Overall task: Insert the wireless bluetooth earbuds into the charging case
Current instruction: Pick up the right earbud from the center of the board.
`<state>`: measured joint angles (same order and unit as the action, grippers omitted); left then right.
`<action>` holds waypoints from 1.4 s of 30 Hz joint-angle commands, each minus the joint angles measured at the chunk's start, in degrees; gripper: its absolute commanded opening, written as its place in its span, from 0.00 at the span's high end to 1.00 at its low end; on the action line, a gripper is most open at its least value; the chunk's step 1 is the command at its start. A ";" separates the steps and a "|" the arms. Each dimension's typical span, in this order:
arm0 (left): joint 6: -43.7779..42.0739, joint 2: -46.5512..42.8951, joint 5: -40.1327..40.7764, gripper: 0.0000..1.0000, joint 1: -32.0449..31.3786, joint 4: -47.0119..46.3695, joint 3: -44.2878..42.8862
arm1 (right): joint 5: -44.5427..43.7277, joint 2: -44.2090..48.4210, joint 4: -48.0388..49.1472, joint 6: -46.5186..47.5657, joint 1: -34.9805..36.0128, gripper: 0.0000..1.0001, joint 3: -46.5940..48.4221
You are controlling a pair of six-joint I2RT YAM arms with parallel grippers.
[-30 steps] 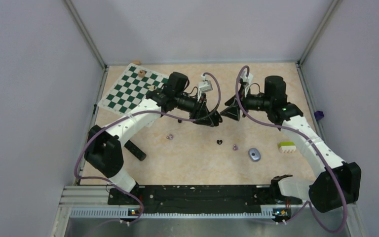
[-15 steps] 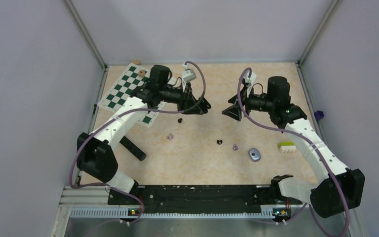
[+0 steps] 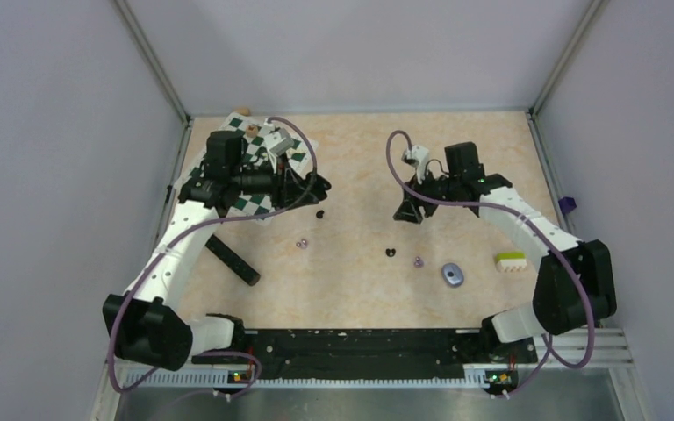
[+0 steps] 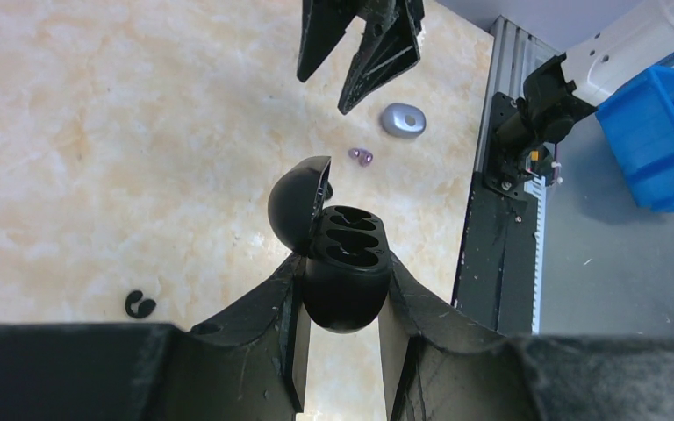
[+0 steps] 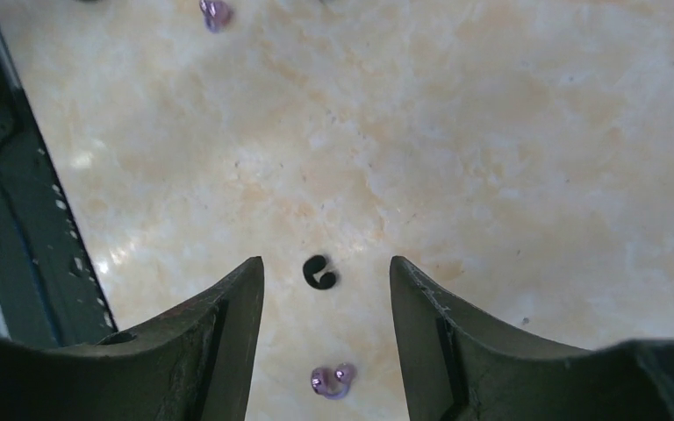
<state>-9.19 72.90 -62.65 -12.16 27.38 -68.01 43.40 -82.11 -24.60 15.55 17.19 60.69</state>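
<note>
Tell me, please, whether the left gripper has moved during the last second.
Yes. The left gripper, shut on the black case, has drawn back leftward and now sits at the right edge of the chessboard.

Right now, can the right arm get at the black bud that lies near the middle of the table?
Probably yes. The right gripper is open and empty, and in its wrist view the black bud lies on bare table between the jaws. A purple bud lies near but apart.
</note>
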 commanded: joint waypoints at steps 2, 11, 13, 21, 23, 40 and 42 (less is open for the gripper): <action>-0.90 -4.30 -1.81 1.00 2.06 -4.34 4.15 | -8.35 1.08 2.94 11.00 6.61 0.46 -7.57; 0.17 -5.50 -3.27 1.00 2.93 -6.67 7.34 | -20.16 3.50 13.17 15.74 16.80 0.44 -14.97; 0.51 -5.16 -3.64 1.00 2.93 -6.89 7.36 | -21.64 3.37 13.93 16.39 16.96 0.44 -15.81; 1.78 -4.97 -3.97 1.00 3.20 -8.26 8.20 | -25.25 2.22 15.72 16.71 17.62 0.40 -16.74; 1.96 -5.02 -4.15 1.00 3.29 -8.52 8.37 | -25.56 1.80 15.56 16.84 18.11 0.38 -16.71; 4.17 -5.14 -5.37 1.00 3.90 -10.93 9.46 | -32.83 -5.16 16.93 17.37 20.51 0.33 -16.56; 4.25 -5.17 -5.32 1.00 3.98 -11.07 9.55 | -33.38 -5.22 17.21 17.32 20.53 0.33 -16.64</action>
<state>-5.54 68.40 -66.24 -8.60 19.44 -58.72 12.01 -87.20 -10.13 32.49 36.77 43.90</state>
